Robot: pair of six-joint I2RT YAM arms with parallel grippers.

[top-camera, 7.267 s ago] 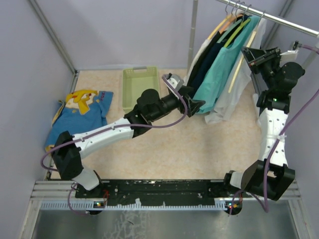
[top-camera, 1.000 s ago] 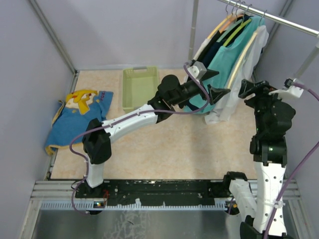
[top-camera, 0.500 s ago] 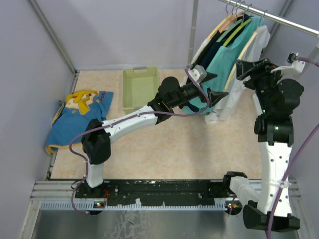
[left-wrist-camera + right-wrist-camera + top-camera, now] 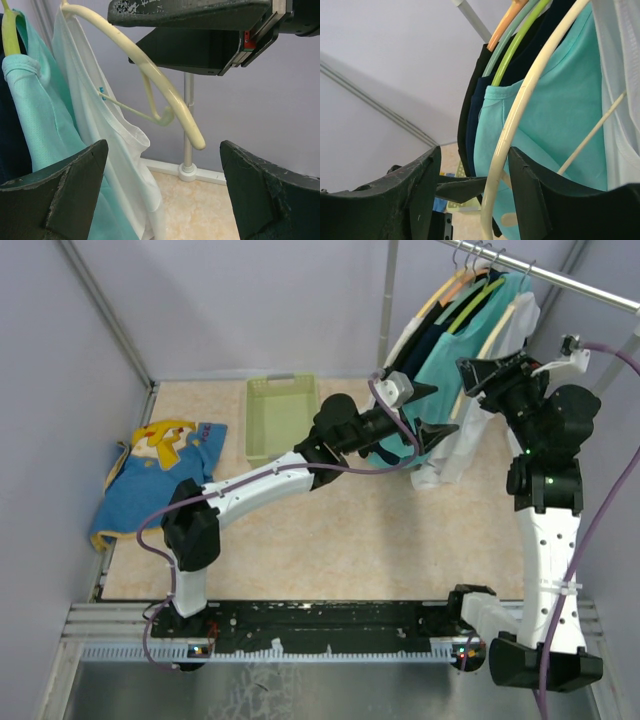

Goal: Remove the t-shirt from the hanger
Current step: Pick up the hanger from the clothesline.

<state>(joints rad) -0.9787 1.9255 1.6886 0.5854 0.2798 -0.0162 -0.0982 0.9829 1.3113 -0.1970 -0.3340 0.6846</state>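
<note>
A white t-shirt (image 4: 100, 130) hangs on a cream hanger (image 4: 165, 85) on the rail (image 4: 560, 280) at the back right. It has slipped off one hanger arm, which sticks out bare. The t-shirt also shows in the top view (image 4: 445, 455). My right gripper (image 4: 475, 165) is open with the cream hanger's arm (image 4: 520, 105) between its fingers, close to the right one. In the top view the right gripper (image 4: 478, 375) is up at the hanger. My left gripper (image 4: 162, 195) is open and empty, just below the bare hanger arm, beside the t-shirt's hem; it shows in the top view (image 4: 440, 408).
A teal shirt (image 4: 445, 370) on a green hanger and dark shirts hang next to the white one. The rack's post (image 4: 187, 125) stands behind. A green basket (image 4: 280, 415) sits at the back centre. A blue and yellow shirt (image 4: 160, 465) lies at the left.
My right gripper has moved left, up to the cream hanger, which now sits between its fingers. My left gripper has moved right.
</note>
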